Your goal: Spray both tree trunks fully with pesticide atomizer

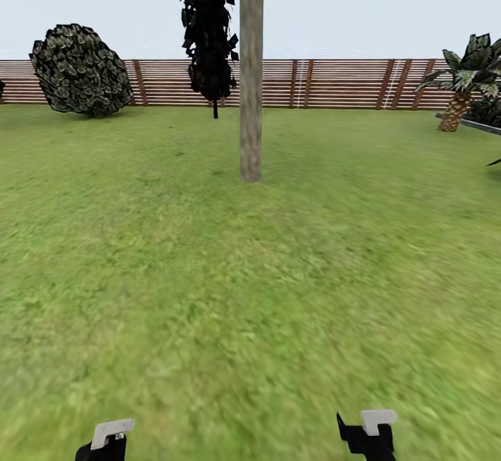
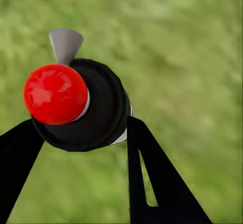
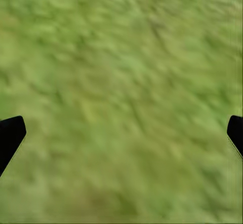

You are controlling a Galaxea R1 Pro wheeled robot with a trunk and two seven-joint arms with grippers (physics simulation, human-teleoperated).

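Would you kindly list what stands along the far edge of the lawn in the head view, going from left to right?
Round bush → dark hanging foliage → tree trunk → wooden fence → palm-like plant.

Flat bright daylight; lawn [image 1: 209, 294] blurry (wrist views worst).

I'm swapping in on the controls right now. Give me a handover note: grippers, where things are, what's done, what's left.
Left gripper: shut on the pesticide atomizer, red top facing the wrist camera, over grass.
Right gripper: open, nothing between the jaws, over grass.
A tree trunk stands ahead on the lawn, some way off; the fence runs behind it.
Done: atomizer picked up.
Left: drive closer, spray this trunk, then the other tree. No spray visible on the bark yet.
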